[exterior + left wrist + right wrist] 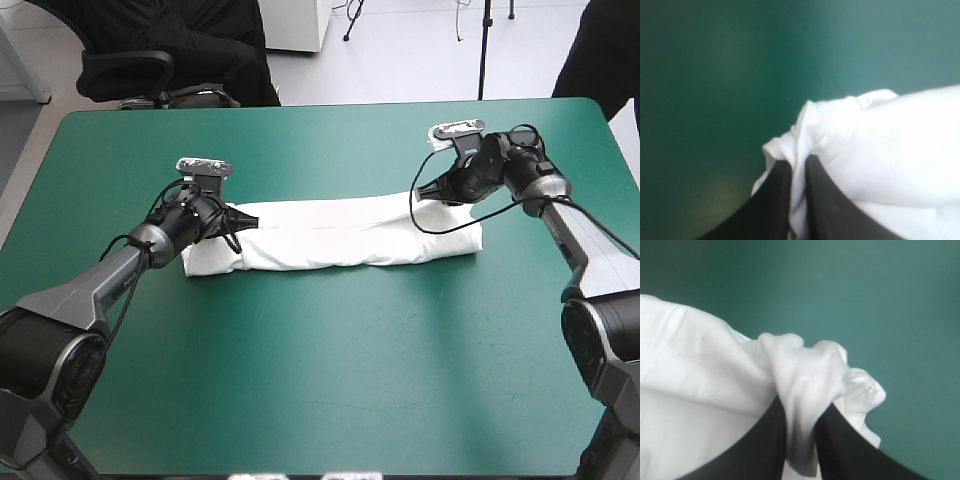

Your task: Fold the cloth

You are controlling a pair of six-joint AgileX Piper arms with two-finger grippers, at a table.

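The white T-shirt (340,235) lies as a long folded band across the middle of the teal-green table. My left gripper (250,221) is at the band's left end, along its far edge, shut on a fold of the T-shirt (880,150); in the left wrist view the cloth runs between the two black fingers (775,200). My right gripper (420,194) is at the band's right end, also on the far edge. It is opening on a bunched fold of the T-shirt (805,380), which sticks up between its fingers (845,445).
Bare teal-green cover (330,370) lies all around the band, widest toward the near edge. A black office chair (160,60) stands beyond the table's far left corner.
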